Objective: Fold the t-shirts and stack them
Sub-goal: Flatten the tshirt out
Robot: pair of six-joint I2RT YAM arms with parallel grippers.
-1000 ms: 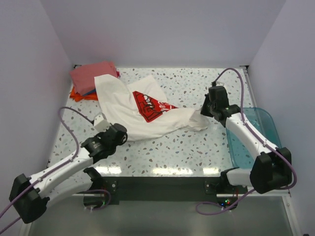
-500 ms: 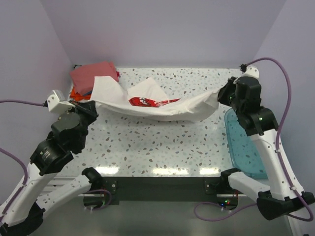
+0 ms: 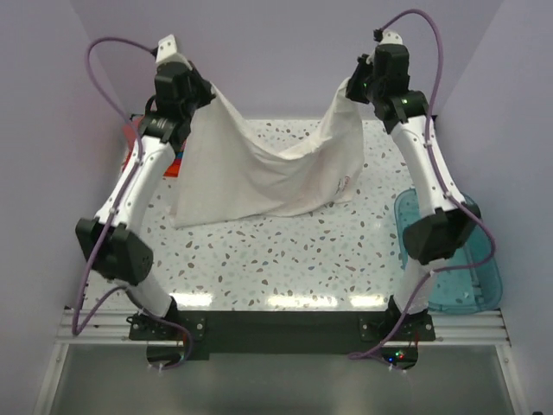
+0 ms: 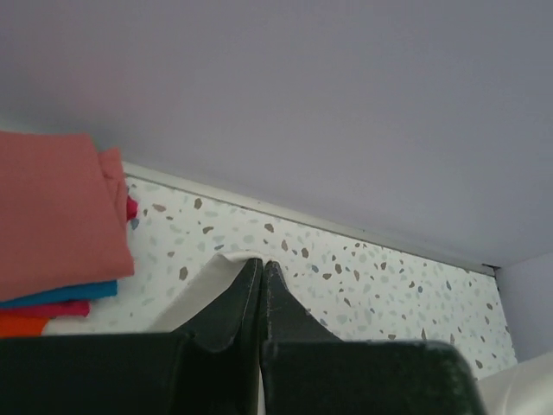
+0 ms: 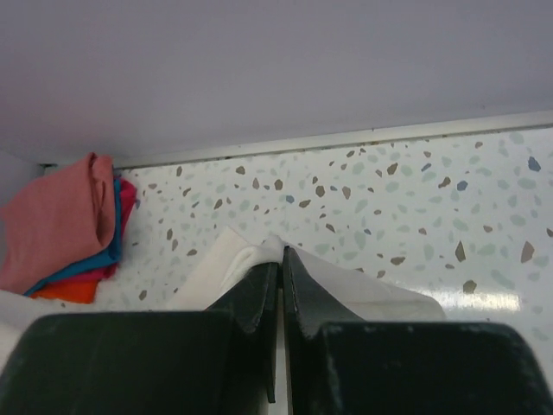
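Observation:
The white t-shirt (image 3: 263, 173) hangs spread between both raised grippers, its lower edge resting on the table; its red print faces away and barely shows. My left gripper (image 3: 200, 93) is shut on its left upper corner, seen as white cloth (image 4: 207, 281) at the fingertips in the left wrist view. My right gripper (image 3: 352, 86) is shut on the right upper corner (image 5: 259, 251). The folded stack lies at the back left: a salmon-pink shirt (image 4: 52, 216) on top, teal (image 4: 78, 292) and orange (image 4: 22, 324) under it. It also shows in the right wrist view (image 5: 60, 220).
A translucent teal plastic bin (image 3: 458, 259) stands at the table's right edge. The speckled table (image 3: 285, 259) is walled by lilac panels at the back and sides. In the top view the stack is mostly hidden behind the left arm (image 3: 138, 173).
Both arms rose and moved toward the back wall, lifting the white shirt from a low sag over the table into a hanging spread sheet. Both grips held.

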